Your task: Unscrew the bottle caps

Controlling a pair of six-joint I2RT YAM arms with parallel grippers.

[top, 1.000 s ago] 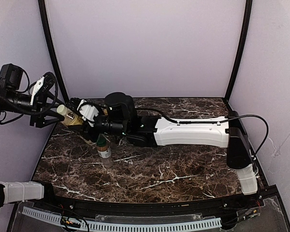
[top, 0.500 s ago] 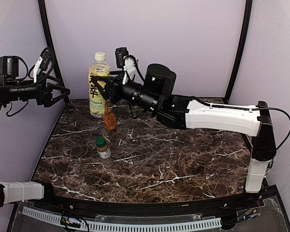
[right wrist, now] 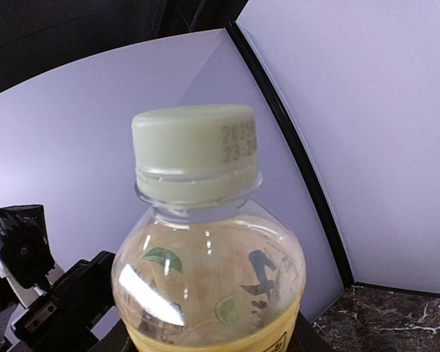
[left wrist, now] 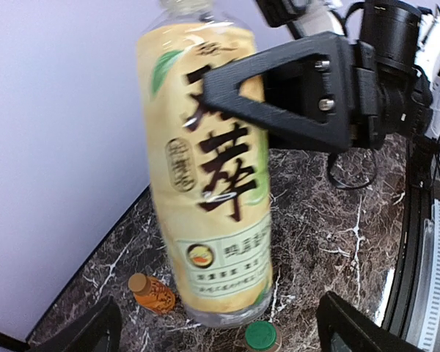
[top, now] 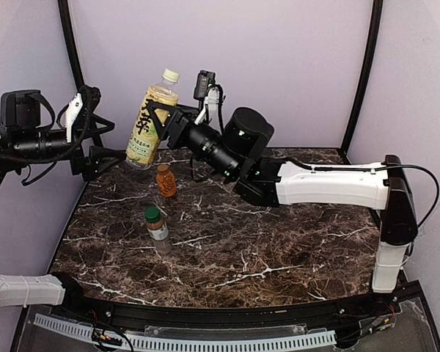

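Observation:
My right gripper [top: 160, 121] is shut on the tall yellow-green tea bottle [top: 148, 125] and holds it tilted above the table's back left. Its cream-white cap [top: 171, 75] is on, and fills the right wrist view [right wrist: 194, 147] above the bottle's shoulder [right wrist: 213, 279]. My left gripper [top: 111, 141] is open just left of the bottle's base. In the left wrist view the bottle [left wrist: 213, 183] hangs between my spread fingers [left wrist: 352, 330]. The squat orange bottle [top: 166, 180] with its gold-orange cap and the small clear bottle [top: 157, 224] with its dark green cap [left wrist: 261, 335] stand on the table.
The dark marble table [top: 279, 242] has black upright posts at the back corners [top: 73, 59] and purple walls behind. The right arm [top: 323, 183] stretches across the back of the table.
The right gripper has raised the tea bottle higher and turned it more upright. The left gripper has moved right, towards the bottle's base.

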